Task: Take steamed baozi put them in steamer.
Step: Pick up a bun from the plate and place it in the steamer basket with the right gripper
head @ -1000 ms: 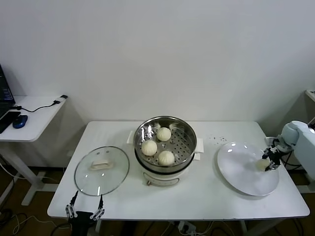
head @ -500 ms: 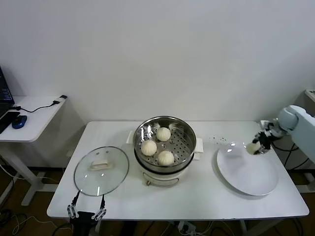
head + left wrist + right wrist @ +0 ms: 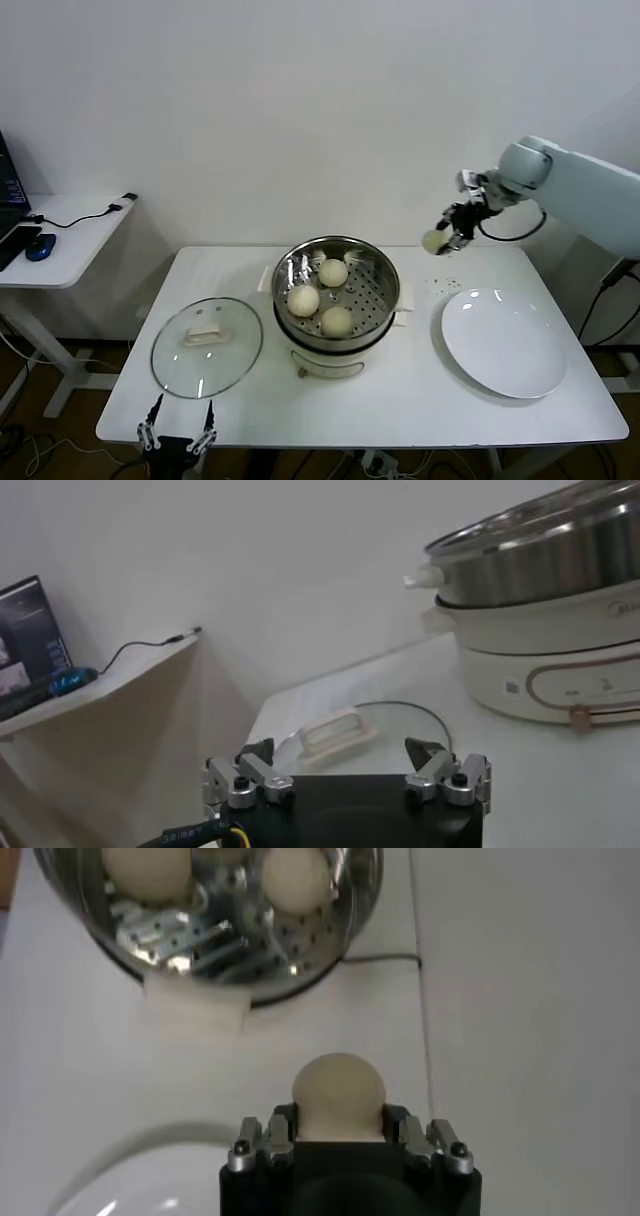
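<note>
The right gripper (image 3: 447,232) is clamped on a small round cream-white dough bun (image 3: 433,241) and holds it in the air to the right of the round shiny stainless-steel steamer basket (image 3: 375,262), above the table between the basket and the flat white plate (image 3: 505,345); the bun is domed and near-round with no clear long axis, and in the right wrist view its dome (image 3: 338,1088) juts out past the fingers (image 3: 258,1144) toward the basket while its lower part is hidden between them. Three more buns (image 3: 304,300) lie on the basket's perforated floor, dome up, and the right wrist view cuts two of them off at its edge. The left gripper (image 3: 176,437) hangs at the table's near edge in front of the round glass lid with a white handle (image 3: 207,347), its jaws wide apart on nothing.
</note>
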Tool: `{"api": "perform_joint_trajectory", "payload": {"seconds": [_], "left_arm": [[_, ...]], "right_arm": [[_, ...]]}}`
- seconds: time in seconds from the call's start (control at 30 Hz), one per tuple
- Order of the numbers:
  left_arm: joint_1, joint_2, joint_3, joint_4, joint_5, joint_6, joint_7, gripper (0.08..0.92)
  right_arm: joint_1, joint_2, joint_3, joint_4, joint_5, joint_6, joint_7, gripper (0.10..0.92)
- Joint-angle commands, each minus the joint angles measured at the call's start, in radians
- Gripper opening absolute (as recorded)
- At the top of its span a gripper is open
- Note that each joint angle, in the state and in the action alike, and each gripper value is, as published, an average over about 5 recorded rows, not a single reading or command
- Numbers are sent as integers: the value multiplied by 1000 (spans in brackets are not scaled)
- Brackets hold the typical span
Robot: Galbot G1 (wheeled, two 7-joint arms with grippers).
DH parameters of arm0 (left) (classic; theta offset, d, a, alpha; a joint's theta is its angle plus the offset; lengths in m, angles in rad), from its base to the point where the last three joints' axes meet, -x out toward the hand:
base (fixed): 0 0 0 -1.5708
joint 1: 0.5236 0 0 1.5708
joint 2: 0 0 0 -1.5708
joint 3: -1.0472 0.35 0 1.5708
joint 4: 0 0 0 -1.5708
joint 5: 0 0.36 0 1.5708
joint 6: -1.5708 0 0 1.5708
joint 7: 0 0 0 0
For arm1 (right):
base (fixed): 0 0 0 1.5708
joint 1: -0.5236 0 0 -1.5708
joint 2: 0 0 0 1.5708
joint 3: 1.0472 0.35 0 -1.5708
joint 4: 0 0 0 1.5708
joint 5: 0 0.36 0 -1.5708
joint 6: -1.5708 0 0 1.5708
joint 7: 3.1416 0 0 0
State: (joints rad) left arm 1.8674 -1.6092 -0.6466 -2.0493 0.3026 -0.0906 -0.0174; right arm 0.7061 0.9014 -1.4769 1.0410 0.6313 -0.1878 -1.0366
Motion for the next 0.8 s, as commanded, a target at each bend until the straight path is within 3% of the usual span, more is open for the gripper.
{"api": "perform_joint_trajectory", "payload": {"seconds": [0.03,0.4,0.8], "left_arm": [[1,15,5,9,-11,-8,0,823],[-1,19,5,22,-22,-12,0,823],[-8,32,-14,51,-45,-15,-1,823]], "right_arm": [[228,188,-299,159,317,-91,59,565],[156,344,-360,126,348,-108,105,568],[19,410,-367,66,333,-117,145,577]]}}
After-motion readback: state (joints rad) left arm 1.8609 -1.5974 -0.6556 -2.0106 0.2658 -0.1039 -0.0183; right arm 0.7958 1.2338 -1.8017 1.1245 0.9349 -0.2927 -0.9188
